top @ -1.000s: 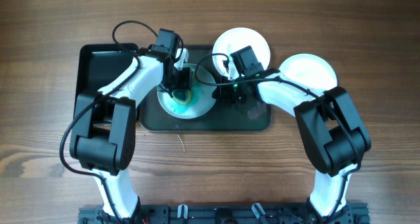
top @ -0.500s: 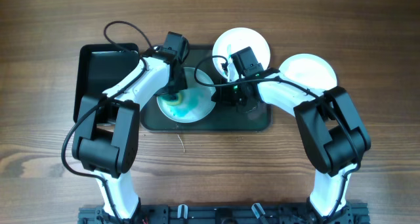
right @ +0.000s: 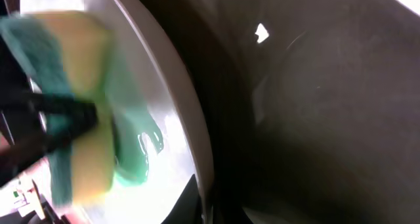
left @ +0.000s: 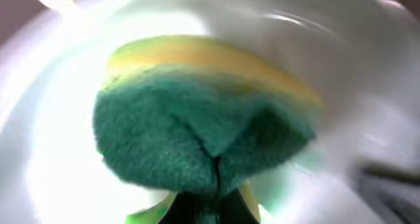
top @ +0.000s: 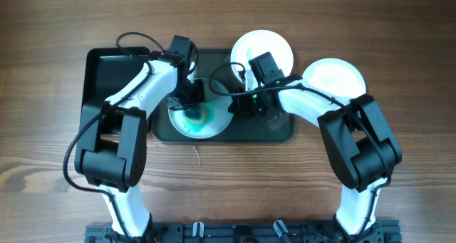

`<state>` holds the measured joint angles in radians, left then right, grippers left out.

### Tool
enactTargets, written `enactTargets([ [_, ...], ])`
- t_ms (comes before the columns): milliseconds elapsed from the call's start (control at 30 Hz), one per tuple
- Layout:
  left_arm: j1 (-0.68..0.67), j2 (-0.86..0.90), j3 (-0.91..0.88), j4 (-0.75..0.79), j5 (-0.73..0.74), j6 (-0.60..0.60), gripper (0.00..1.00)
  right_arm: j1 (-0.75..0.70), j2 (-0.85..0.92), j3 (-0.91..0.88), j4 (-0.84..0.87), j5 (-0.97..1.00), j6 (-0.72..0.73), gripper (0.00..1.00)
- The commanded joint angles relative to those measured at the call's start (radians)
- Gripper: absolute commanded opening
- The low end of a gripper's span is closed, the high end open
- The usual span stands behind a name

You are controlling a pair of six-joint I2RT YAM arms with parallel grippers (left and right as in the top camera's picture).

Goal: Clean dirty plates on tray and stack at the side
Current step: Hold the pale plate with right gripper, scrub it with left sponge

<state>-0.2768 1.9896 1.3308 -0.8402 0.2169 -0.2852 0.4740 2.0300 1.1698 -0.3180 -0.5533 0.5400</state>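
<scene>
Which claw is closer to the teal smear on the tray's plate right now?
Left. The left claw holds the sponge right on the smear; the right claw sits at the right rim of the plate, off the smear.

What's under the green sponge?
A plate with a teal smear, lying on the tray. The spot right beneath the sponge is covered, so what's there can't be seen.

Wooden table (top: 427, 200), tray (top: 242, 134), tub (top: 103, 72), white plate (top: 278, 43), bluish plate (top: 335, 75)
</scene>
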Motion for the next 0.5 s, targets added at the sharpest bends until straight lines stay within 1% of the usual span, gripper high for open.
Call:
enactTargets([
  [0,-0.021,0.013,-0.001,0.024,0.265,0.076,0.04,0.006,0.039,-0.027,-0.013,0.013,-0.039,0.04],
  [67,-0.019,0.013,-0.001,0.079,0.253,0.076,0.04,0.006,0.039,-0.027,-0.012,0.013,-0.040,0.04],
  [167,-0.018,0.013,-0.001,0.162,0.107,0.019,0.04,0.006,0.039,-0.027,-0.013,0.013,-0.040,0.04],
  [233,-0.019,0.013,-0.001,0.194,-0.080,-0.069,0.04,0.006,0.039,-0.027,-0.014,0.014,-0.040,0.04],
  [333,-0.019,0.013,-0.001,0.192,-0.356,-0.167,0.04,0.006,0.039,-0.027,-0.014,0.014,-0.040,0.04],
  [400,-0.019,0.013,-0.001,0.163,-0.494,-0.204,0.04,0.006,0.039,-0.027,-0.014,0.014,-0.040,0.04],
  [467,-0.019,0.013,-0.001,0.113,-0.583,-0.238,0.04,0.006,0.039,-0.027,-0.013,0.014,-0.040,0.04],
])
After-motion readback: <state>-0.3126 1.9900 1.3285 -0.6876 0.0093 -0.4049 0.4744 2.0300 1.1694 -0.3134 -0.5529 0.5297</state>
